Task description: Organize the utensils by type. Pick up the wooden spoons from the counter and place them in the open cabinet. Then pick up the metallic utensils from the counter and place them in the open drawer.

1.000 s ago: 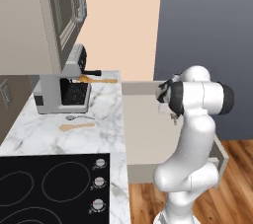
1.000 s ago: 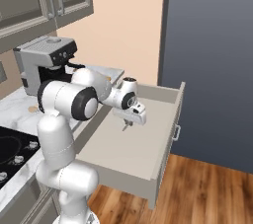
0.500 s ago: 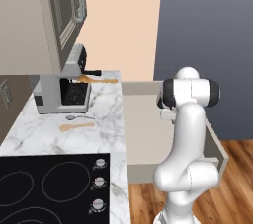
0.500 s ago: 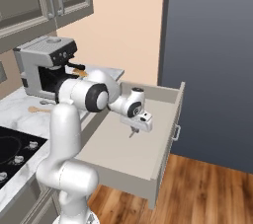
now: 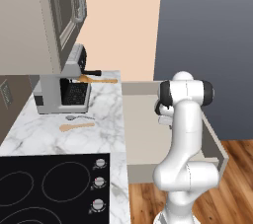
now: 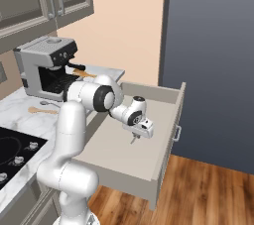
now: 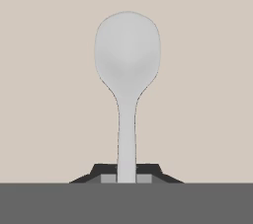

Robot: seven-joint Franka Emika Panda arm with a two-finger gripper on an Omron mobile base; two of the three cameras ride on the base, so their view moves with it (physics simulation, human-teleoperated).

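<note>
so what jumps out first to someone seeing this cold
The white arm reaching over the open drawer, its gripper shut on a silver spoon that hangs bowl-down above the pale drawer floor. Next, the coffee machine on the counter, with a wooden spoon and another metal spoon lying in front of it.

Glossy white rounded arm segments with dark joint bands, a small white gripper point(image 6: 135, 139) with dark fingertips.
</note>
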